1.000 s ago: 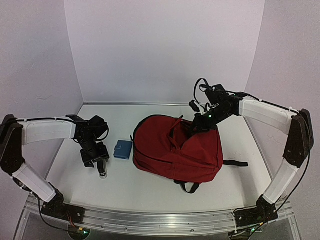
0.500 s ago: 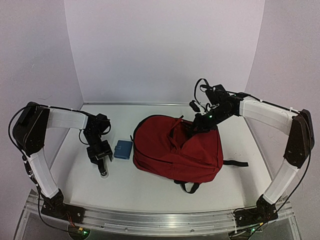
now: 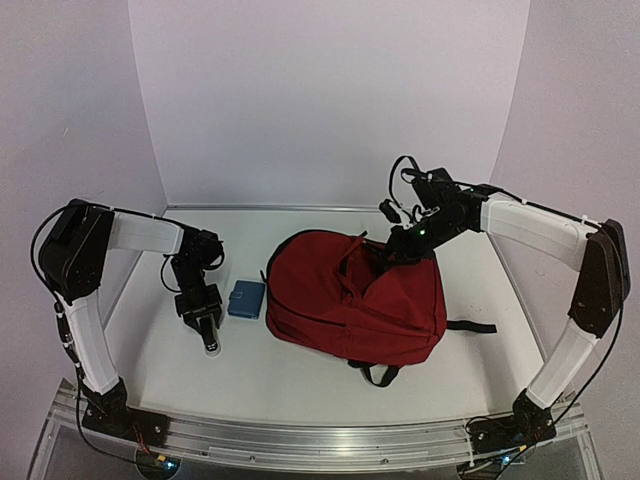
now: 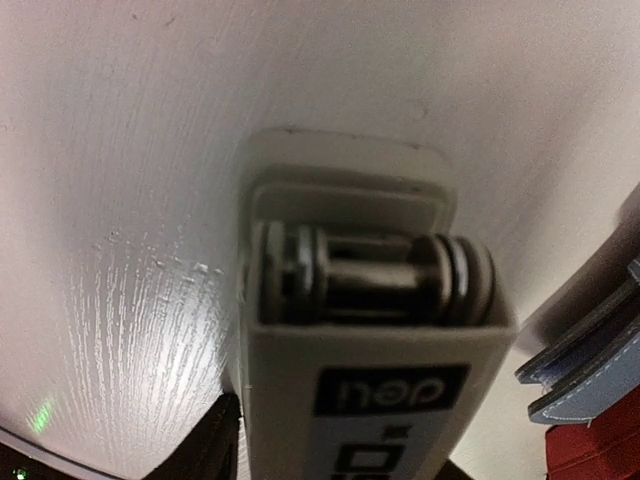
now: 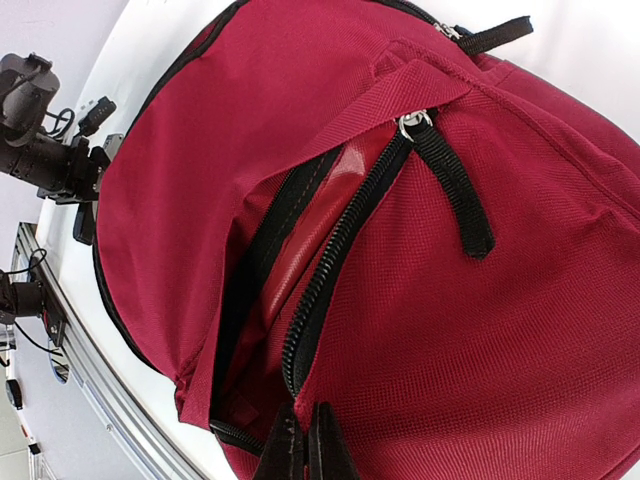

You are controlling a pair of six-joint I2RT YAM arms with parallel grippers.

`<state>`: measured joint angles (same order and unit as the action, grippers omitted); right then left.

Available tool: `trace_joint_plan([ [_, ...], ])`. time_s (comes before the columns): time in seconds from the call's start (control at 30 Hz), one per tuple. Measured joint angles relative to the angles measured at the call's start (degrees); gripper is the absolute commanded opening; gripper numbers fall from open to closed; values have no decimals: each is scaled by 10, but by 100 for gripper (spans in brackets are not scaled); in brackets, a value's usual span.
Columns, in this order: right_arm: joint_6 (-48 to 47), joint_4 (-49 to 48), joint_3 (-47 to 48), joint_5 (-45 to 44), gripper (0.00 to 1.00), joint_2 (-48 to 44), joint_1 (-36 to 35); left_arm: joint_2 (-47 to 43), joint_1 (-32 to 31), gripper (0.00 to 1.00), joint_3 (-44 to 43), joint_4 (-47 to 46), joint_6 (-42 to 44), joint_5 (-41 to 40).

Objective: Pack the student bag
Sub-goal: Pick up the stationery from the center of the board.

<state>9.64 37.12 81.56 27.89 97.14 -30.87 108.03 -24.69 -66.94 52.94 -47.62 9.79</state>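
Student bag (image 3: 355, 300): lies flat on the desk (image 3: 280, 385), right of centre.
We record dark red fabric with black straps (image 3: 470, 327) trailing off its right and near edges. The main zipper (image 5: 330, 290) stands partly open, and a glossy red inner surface shows in the gap. The black zipper pull (image 5: 455, 190) lies on the outer panel. The far right corner is raised.

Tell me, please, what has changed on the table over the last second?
The left gripper swung right, coming down over the small white item. The right gripper stayed shut on the student bag by its zipper; bag and blue wallet did not move.
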Motion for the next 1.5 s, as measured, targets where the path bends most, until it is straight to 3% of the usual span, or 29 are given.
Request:
trace_joint_plan([
  [0.13, 0, 0, 0, 0, 0, 0, 1, 2, 0, 20, -2, 6, 6, -2],
  [0.37, 0, 0, 0, 0, 0, 0, 1, -1, -1, 1, -5, 11, 8, -10],
  [0.6, 0, 0, 0, 1, 0, 0, 2, -13, -3, 0, -65, 70, 14, -35],
  [0.97, 0, 0, 0, 4, 0, 0, 3, -49, -5, 0, -290, 153, 43, -45],
  [1.23, 0, 0, 1, 6, 0, 0, 4, -4, -40, 0, -459, 96, 65, 0],
  [1.5, 1, 2, 6, 12, 0, 0, 7, 117, -104, 0, -526, -43, 67, 78],
])
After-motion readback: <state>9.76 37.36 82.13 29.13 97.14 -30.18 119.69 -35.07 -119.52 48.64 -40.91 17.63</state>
